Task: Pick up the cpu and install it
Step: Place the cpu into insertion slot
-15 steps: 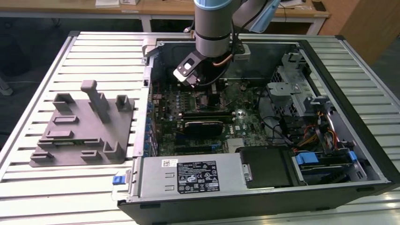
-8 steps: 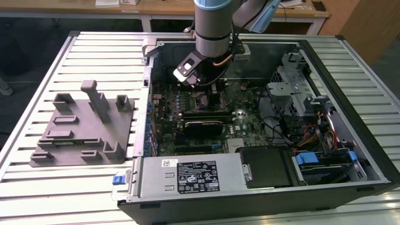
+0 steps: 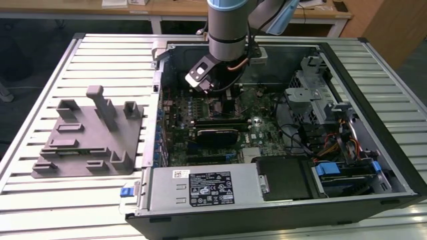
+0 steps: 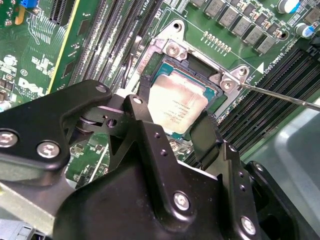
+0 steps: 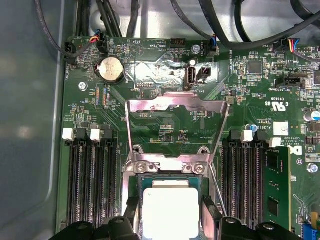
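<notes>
The cpu (image 4: 177, 107), a flat square chip with a silver top and green rim, sits level in the open socket (image 4: 175, 47) on the motherboard. My gripper (image 4: 174, 116) is right over it, its two black fingers wide open on opposite sides of the chip, not gripping it. In the first wrist view the cpu (image 5: 170, 207) lies between the same fingers (image 5: 131, 216), below the raised metal load plate (image 5: 177, 112). In the exterior view the arm reaches down into the open computer case and the gripper (image 3: 223, 97) is low over the board.
The socket's thin lever (image 4: 280, 96) sticks out sideways. Memory slots (image 5: 95, 180) flank the socket, with one stick (image 5: 276, 190) fitted. A grey holder (image 3: 87, 135) lies on the slatted table at the exterior view's left. The power supply box (image 3: 200, 187) and drive cage (image 3: 313, 90) crowd the case.
</notes>
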Action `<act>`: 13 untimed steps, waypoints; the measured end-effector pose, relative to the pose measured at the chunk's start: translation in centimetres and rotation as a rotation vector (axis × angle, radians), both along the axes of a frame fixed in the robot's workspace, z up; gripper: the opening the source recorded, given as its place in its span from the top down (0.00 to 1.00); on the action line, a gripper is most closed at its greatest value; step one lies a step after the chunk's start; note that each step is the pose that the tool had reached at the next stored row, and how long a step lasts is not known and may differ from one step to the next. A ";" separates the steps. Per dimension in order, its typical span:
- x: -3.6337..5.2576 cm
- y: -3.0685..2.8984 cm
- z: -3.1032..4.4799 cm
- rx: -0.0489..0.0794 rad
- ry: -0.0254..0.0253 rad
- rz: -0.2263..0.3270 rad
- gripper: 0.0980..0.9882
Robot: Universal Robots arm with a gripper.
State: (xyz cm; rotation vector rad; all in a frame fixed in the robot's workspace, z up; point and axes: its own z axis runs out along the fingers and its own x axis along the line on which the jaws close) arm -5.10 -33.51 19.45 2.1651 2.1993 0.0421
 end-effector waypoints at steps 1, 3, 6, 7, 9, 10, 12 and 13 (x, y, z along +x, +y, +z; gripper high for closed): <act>0.00 0.00 0.00 0.000 0.0000 0.000 0.44; 0.00 0.00 0.00 0.000 0.0001 0.000 0.45; 0.00 0.00 0.01 0.001 0.0001 0.000 0.52; 0.00 0.00 0.01 0.001 0.0001 0.000 0.52; 0.00 0.00 0.00 0.001 0.0001 0.000 0.52; 0.00 0.00 0.00 0.001 0.0000 0.000 0.52; 0.00 0.00 -0.01 0.001 0.0000 0.000 0.52; 0.00 -0.01 -0.02 0.001 0.0001 0.000 0.52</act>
